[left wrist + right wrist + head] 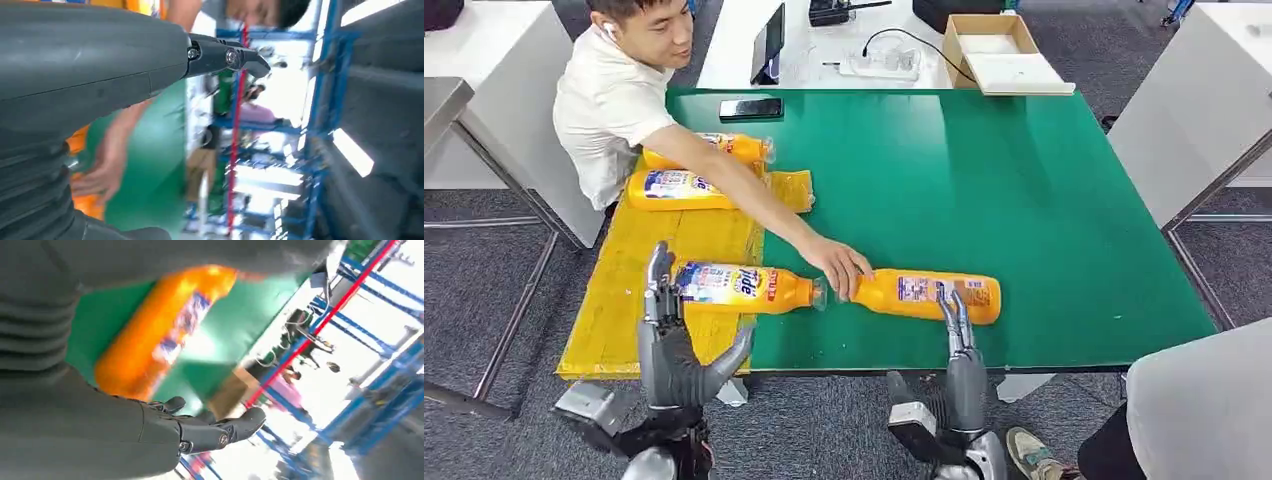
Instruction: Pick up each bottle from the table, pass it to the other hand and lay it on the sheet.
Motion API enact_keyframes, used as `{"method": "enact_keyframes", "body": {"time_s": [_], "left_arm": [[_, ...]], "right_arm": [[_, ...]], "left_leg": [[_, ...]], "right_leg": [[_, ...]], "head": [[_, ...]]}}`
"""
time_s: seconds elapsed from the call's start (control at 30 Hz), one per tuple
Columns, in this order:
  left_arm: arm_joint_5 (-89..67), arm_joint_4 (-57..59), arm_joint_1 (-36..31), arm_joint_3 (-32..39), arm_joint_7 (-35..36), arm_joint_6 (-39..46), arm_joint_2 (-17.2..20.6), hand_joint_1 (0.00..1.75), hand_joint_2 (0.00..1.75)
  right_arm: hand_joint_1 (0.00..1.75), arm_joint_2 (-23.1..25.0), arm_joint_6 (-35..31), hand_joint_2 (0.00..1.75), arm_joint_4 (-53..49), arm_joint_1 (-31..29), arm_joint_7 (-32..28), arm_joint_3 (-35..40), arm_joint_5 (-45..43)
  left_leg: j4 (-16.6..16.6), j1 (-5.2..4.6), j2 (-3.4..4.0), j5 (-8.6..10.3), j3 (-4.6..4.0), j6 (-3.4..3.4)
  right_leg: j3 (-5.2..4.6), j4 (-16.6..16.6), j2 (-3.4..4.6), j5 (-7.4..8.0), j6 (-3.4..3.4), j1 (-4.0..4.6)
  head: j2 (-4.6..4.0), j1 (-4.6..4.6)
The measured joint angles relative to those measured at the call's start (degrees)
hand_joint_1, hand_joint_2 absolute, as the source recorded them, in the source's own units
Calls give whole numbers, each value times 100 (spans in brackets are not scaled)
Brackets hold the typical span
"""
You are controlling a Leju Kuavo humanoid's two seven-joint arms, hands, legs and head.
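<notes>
Orange detergent bottle (pixel 929 295) lies on side on green worktop (pixel 1024 180), near front edge, person's hand (pixel 836 265) at its neck. Right hand (pixel 959 345) just before it, fingers apart, empty. Left hand (pixel 674 340) spread, empty, touching nothing, beside bottle on yellow sheet (pixel 624 300). Bottle likely rigid plastic, glossy, slippery, fairly heavy if full; grasp round mid-body over label.

Bright, even head view; both wrist views blurred, backgrounds overexposed
</notes>
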Motion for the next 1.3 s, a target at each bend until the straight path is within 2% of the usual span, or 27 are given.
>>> {"method": "enact_keyframes", "body": {"time_s": [0.1, 0.3, 0.4, 0.63, 0.8, 1.3], "left_arm": [[-349, -214, 103, -2, -203, 291, -33, 0, 175], [-703, -358, 162, -48, -356, 607, -50, 0, 175], [-765, -358, 155, -125, -356, 682, -50, 0, 175], [-745, -312, 89, -219, -214, 699, -48, 0, 175], [-870, -135, -19, -284, 237, 644, -31, 0, 175], [-1103, 428, -224, -428, 599, 439, 7, 0, 175]], "right_arm": [[0, -247, -52, 175, -6, -33, 184, -164, 708], [0, -539, -59, 175, 48, -159, 537, -341, 1467], [0, -710, -61, 175, 316, -460, 760, -391, 1929], [0, -909, -52, 175, 1107, -1194, 959, -391, 1942], [0, -999, -22, 175, 1834, -1609, 1296, -389, 2084], [0, -1068, 61, 175, 3101, -2180, 1516, -365, 2274]], "left_leg": [[0, -9, 0, 4, 4, 6], [0, -8, 1, 5, 7, 6], [0, -8, 3, 5, 7, 6], [1, -10, 1, 10, 9, 13], [1, -10, 0, 10, 8, 13], [1, -10, 0, 10, 6, 14]], "right_leg": [[4, 0, 0, 2, 3, -10], [6, 1, 0, 4, 4, -10], [6, 2, 0, 4, 4, -10], [8, 2, -1, 7, 6, -11], [7, 2, -1, 7, 7, -11], [8, 3, -1, 8, 7, -11]], "head": [[0, -2], [0, -4], [-2, -2], [-2, -2], [-2, -2], [0, -2]]}}
